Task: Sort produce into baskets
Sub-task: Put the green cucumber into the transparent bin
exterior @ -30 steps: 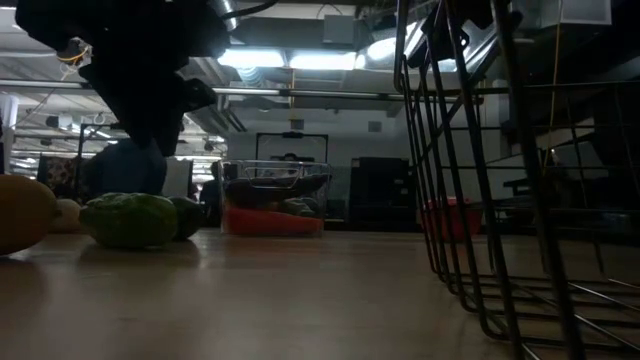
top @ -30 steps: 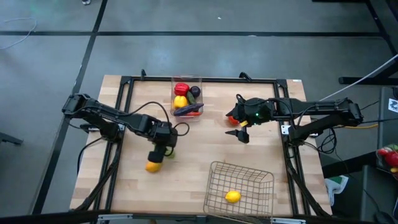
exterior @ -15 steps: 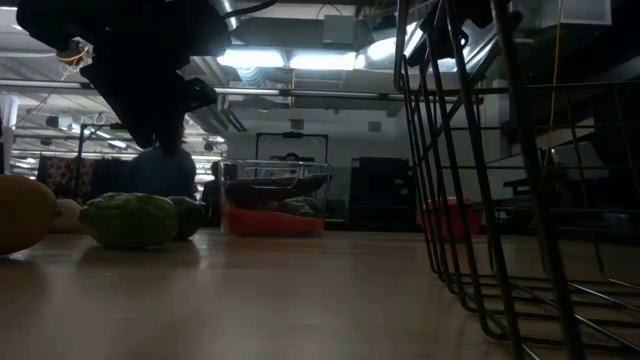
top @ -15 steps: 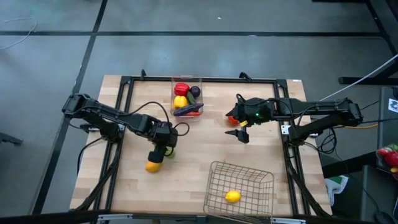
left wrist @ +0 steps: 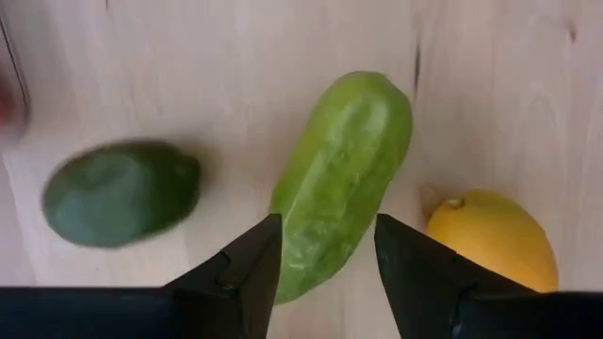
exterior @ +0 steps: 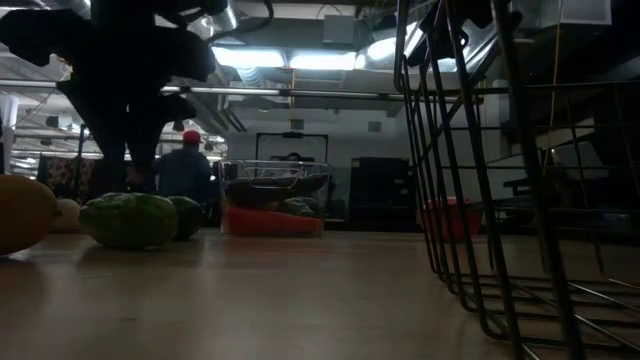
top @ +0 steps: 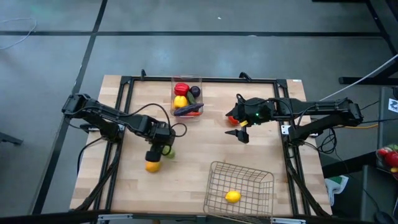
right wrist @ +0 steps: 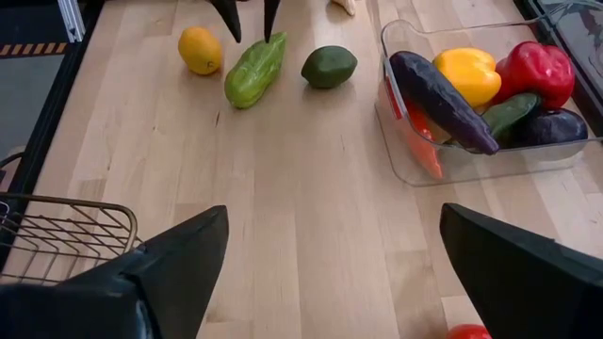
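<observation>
From above, the left gripper (top: 159,151) hangs over the near-left part of the table (top: 205,140), with a yellow-orange fruit (top: 153,165) just past its tips and a sliver of the light green cucumber (top: 170,153) showing beside it; the right gripper (top: 239,132) waits well off to the other side, spread wide, with the clear bin (top: 187,98) of vegetables between the arms and the wire basket (top: 241,182), holding one lemon (top: 232,196), nearer the right arm. At table height, the left arm is a dark mass directly above the cucumber (exterior: 128,219), and a person stands far behind. Through the left wrist camera, the fingers (left wrist: 247,273) stand apart, gripping nothing, and the cucumber (left wrist: 341,179) lies straight ahead, its long axis running away from the claw between the tips, a dark green avocado (left wrist: 121,191) on one side and the yellow fruit (left wrist: 492,242) on the other. From the right wrist, the left claw's tips (right wrist: 251,19) straddle the cucumber's (right wrist: 252,70) far end. The left arm is plainly nearer; I'd judge a straight descent and squeeze comes next.
</observation>
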You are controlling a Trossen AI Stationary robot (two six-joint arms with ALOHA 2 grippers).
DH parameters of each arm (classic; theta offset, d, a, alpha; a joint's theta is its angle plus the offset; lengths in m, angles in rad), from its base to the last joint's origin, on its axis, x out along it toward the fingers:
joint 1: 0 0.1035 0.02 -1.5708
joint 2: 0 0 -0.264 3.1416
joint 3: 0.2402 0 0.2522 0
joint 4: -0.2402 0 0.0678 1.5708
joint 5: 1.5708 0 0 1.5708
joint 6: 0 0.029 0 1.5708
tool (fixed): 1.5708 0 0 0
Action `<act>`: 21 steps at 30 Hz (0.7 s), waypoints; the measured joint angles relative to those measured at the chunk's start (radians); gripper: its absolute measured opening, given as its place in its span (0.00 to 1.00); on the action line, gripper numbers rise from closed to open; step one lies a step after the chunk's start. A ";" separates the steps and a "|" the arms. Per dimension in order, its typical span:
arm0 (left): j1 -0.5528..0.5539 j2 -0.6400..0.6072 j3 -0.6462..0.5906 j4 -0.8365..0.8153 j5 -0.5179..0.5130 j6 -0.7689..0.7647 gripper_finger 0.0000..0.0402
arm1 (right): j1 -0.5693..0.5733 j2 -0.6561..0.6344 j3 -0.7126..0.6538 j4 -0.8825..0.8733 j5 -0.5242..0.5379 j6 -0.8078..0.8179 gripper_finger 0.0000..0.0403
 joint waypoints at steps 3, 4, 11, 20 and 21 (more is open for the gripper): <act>0.003 -0.001 -0.004 0.000 0.007 -0.037 0.49 | 0.000 0.000 0.000 0.000 0.000 0.000 0.95; 0.003 -0.004 -0.004 0.000 0.008 -0.037 0.52 | 0.000 0.000 0.000 0.000 0.000 0.000 0.95; 0.002 -0.005 -0.004 0.004 0.011 -0.022 0.73 | 0.000 0.000 0.000 0.000 0.000 0.000 0.95; 0.000 -0.005 -0.005 0.007 0.012 -0.178 0.77 | 0.000 0.000 0.000 0.000 0.000 0.000 0.95; 0.001 -0.005 -0.005 0.011 0.012 -0.179 0.77 | 0.000 0.000 0.000 0.000 0.000 0.000 0.95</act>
